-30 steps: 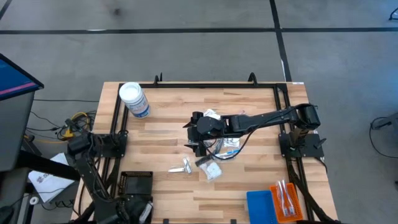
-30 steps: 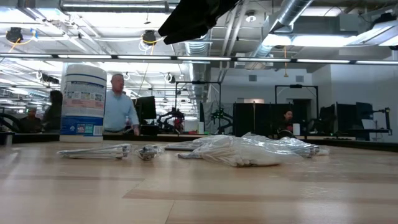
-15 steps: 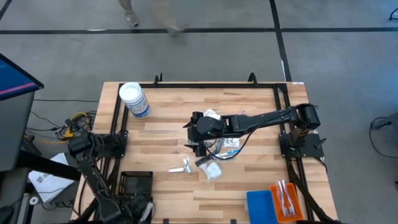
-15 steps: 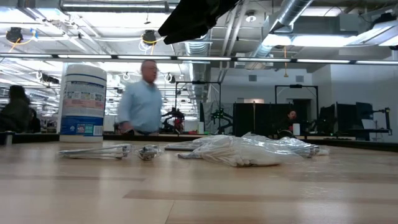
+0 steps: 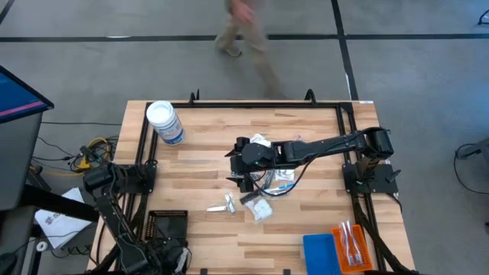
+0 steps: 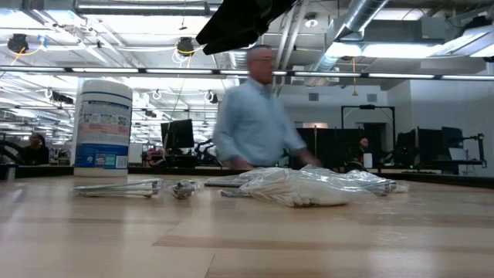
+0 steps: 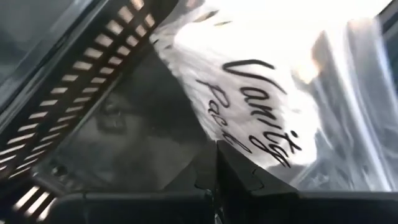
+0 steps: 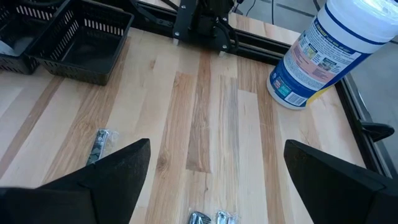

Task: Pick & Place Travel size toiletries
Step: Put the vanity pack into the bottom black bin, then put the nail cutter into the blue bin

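Nothing moved: right claw (image 5: 237,166) hovers open.

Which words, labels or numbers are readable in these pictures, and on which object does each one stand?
"Vanity Pack": black handwritten-style script on a white sachet, close in front of the left wrist camera.
Printed label on the round jar: text and panels are there, too small to read in the right wrist view and the low view.
Sheet of paper beside the table: print too small to read.
Nothing else carries readable text.

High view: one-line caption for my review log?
Right gripper open above the toiletry pile mid-table; left gripper shut over black tray.
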